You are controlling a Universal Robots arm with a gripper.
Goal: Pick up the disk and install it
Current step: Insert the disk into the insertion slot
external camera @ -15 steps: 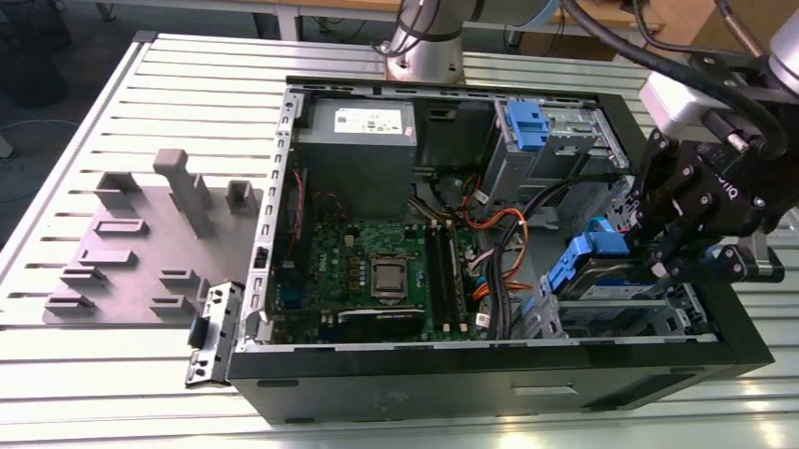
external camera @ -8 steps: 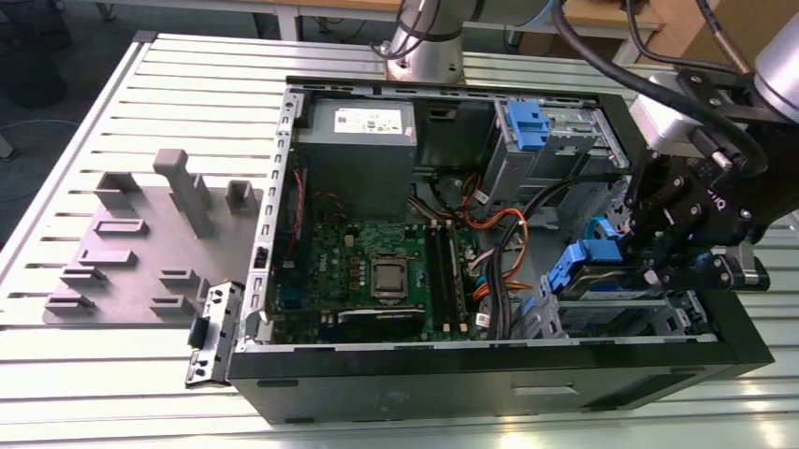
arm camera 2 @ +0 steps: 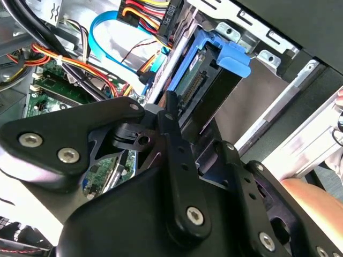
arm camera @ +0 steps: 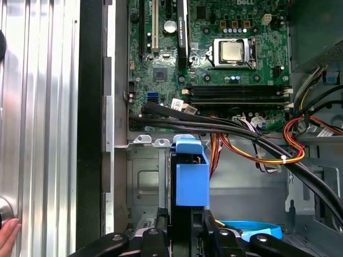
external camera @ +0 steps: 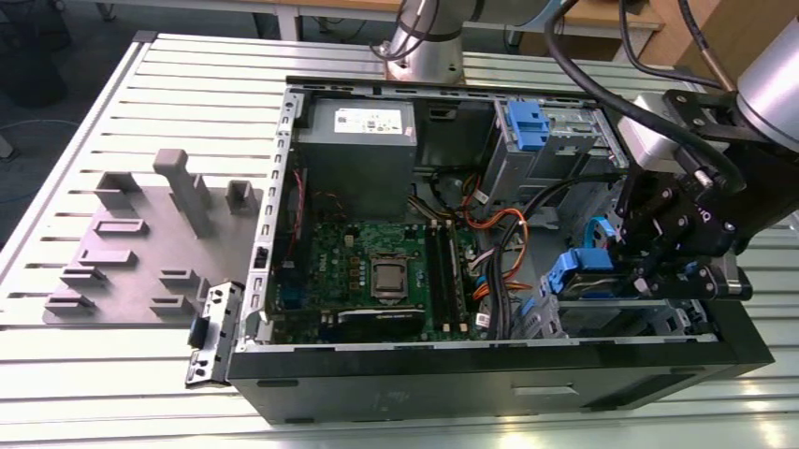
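- The jaws pinch the disk (external camera: 585, 273), closed on its two broad faces.
- The disk stands on edge, its blue end (arm camera: 192, 176) pointing away from the jaws and toward the cables (arm camera: 257, 152).
- In the second wrist view, the connector edge of the disk (arm camera 2: 193, 85) shows just below the blue handle.
- It sits at the mouth of the grey cage (external camera: 618, 323), in the corner of the case (external camera: 500, 379) on the exterior view's right. I cannot tell how far in it is.
- The board (external camera: 374, 271) lies flat in the case, beside the cage.
- The case rests open on the slatted counter (external camera: 187, 75).
- A grey block plate (external camera: 125, 253) lies on the counter, to the exterior view's left of the case.
- A person's hand (arm camera: 7, 235) shows over the counter, apart from the disk.
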